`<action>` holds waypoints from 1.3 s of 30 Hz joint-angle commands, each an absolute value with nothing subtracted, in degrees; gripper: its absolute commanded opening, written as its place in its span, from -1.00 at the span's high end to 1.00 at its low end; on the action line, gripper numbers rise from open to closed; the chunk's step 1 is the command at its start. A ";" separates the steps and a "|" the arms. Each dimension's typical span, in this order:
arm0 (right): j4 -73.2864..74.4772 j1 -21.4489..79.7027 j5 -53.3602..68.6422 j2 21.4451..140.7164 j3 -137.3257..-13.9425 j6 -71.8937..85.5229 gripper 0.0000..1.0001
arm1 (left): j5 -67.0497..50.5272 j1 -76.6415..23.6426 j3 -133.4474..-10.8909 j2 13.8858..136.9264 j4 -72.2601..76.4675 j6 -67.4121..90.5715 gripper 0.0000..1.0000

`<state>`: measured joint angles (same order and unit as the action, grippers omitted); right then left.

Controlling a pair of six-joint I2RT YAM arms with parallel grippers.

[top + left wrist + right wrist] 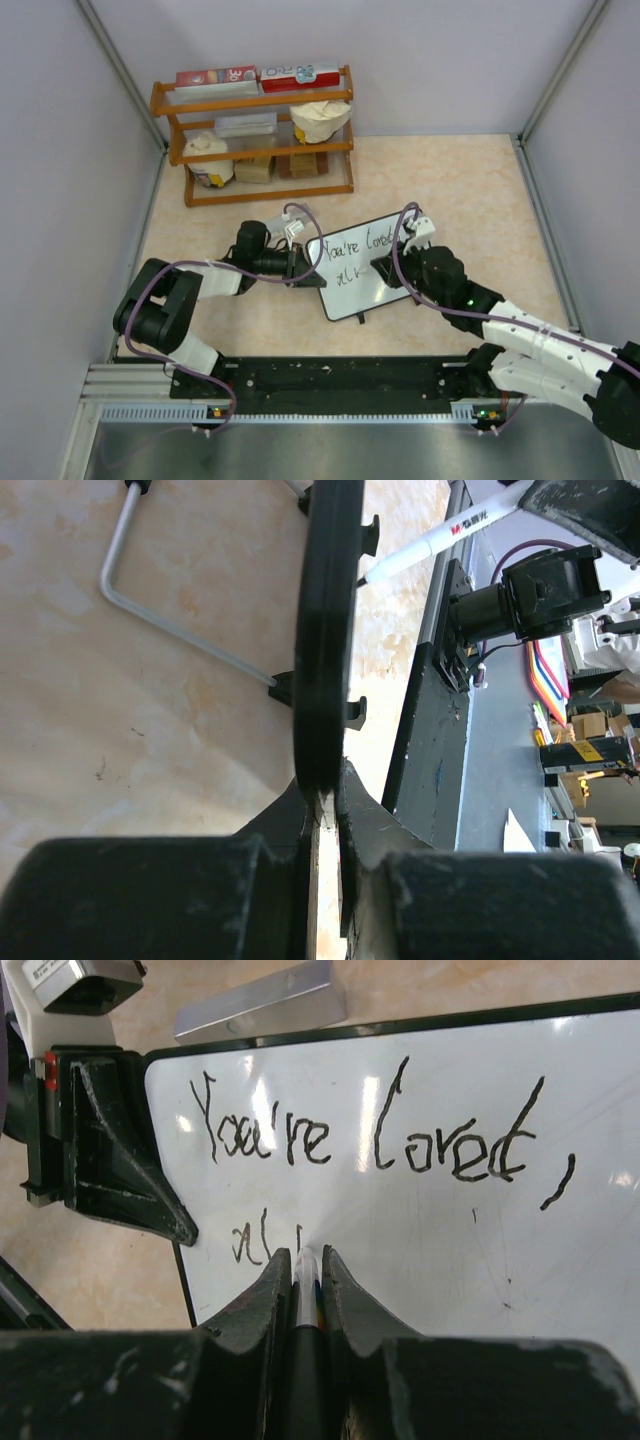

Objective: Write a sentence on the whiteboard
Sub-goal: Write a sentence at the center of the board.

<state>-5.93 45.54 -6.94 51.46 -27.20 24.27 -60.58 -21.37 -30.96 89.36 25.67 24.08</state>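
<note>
Your left gripper (pixel 325 792) pinches the whiteboard (pixel 450 1250) edge; right gripper (pixel 305 1258) jaws clamp the marker (pixel 307 1300). Pressing hard could slip the board, skewing the sentence (pixel 350 1140).

This is looking like a robotics lab: grey panels (pixel 450 60) are enclosing the desk (pixel 470 190), and cables (pixel 548 680) and cartons (pixel 590 725) are cluttering the room beyond.
</note>
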 commanded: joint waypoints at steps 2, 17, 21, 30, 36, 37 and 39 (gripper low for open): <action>-8.09 44.30 -10.90 52.30 -30.94 24.17 1.00 | -60.38 -21.80 -30.41 88.68 24.70 21.80 1.00; -6.24 43.77 -8.62 51.59 -29.36 24.26 1.00 | -60.38 -21.80 -30.41 88.86 24.70 21.80 1.00; -5.54 43.86 -8.26 50.28 -28.13 24.61 1.00 | -60.29 -21.80 -30.41 88.86 24.70 21.80 1.00; -4.13 43.77 -6.24 49.75 -26.11 24.52 1.00 | -60.29 -21.80 -30.41 88.95 24.79 21.80 1.00; -3.69 43.77 -6.68 49.48 -25.93 24.52 1.00 | -60.29 -21.80 -30.41 89.03 24.79 21.80 1.00; -3.69 43.86 -7.20 49.40 -26.01 24.70 1.00 | -60.29 -21.80 -30.50 89.03 24.79 21.80 1.00; -3.60 43.86 -7.82 49.48 -26.45 24.61 1.00 | -60.29 -21.80 -30.50 89.03 24.79 21.88 1.00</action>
